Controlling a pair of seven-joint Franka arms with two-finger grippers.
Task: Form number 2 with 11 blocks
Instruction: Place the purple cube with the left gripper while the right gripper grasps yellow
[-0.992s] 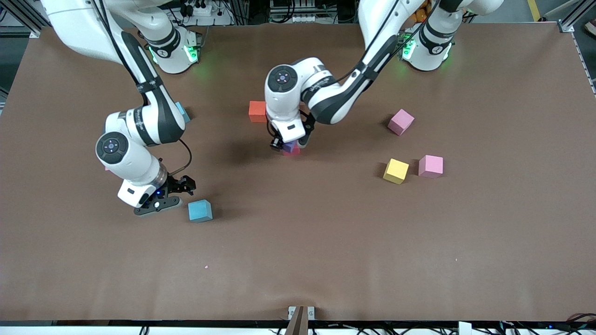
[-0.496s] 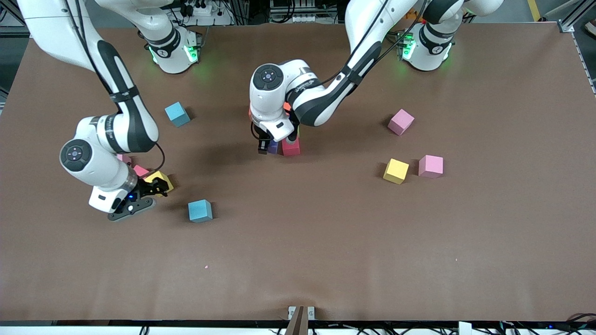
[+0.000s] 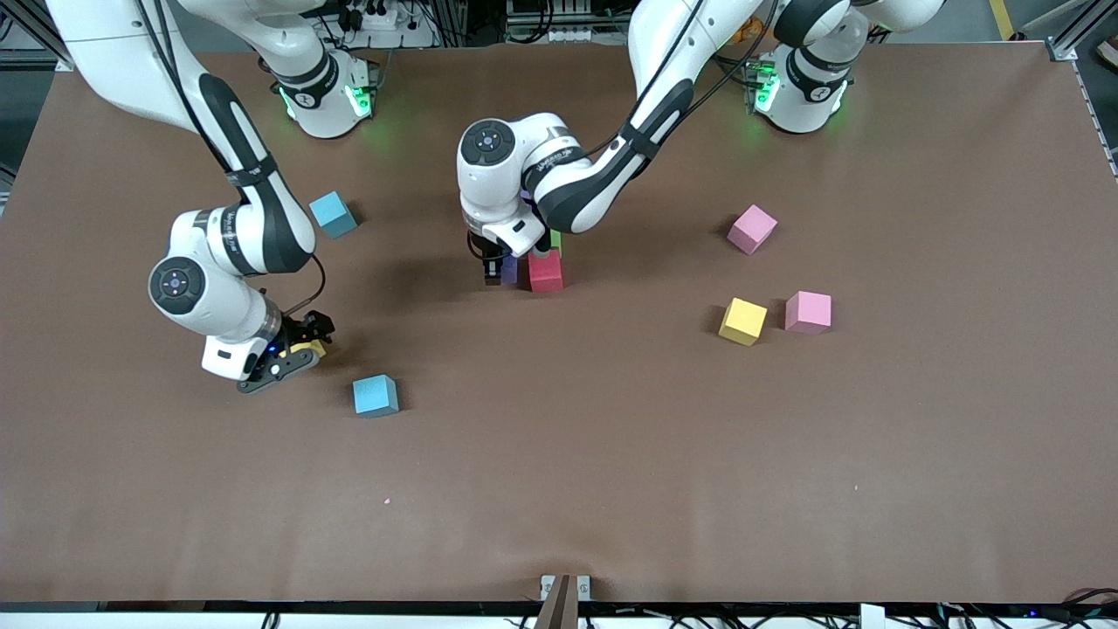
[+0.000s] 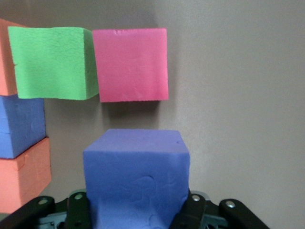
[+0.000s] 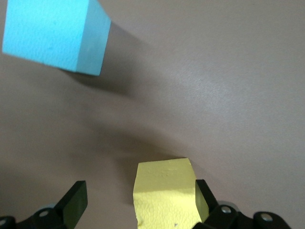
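Observation:
My left gripper [image 3: 498, 274] is shut on a purple block [image 3: 510, 268] and holds it low, beside a red block [image 3: 545, 273] on the side toward the right arm's end. A green block [image 3: 555, 238] touches the red one. In the left wrist view the purple block [image 4: 137, 179] sits between the fingers, a gap away from the red block [image 4: 131, 64] and the green block [image 4: 52, 62]. My right gripper [image 3: 300, 346] is open above a yellow block [image 3: 307, 349] on the table. In the right wrist view the yellow block [image 5: 164, 193] lies below the fingers, nearer one of them.
Two sky blue blocks [image 3: 333, 214] [image 3: 376, 395] lie near the right arm. Two pink blocks [image 3: 752, 229] [image 3: 808, 312] and a second yellow block [image 3: 742, 321] lie toward the left arm's end. The left wrist view shows orange blocks [image 4: 24, 174] and another purple block [image 4: 21, 126] stacked beside the green.
The left gripper carried the purple block from over the red block to beside it. The right arm swung away from the near blue block and came down to above the yellow block.

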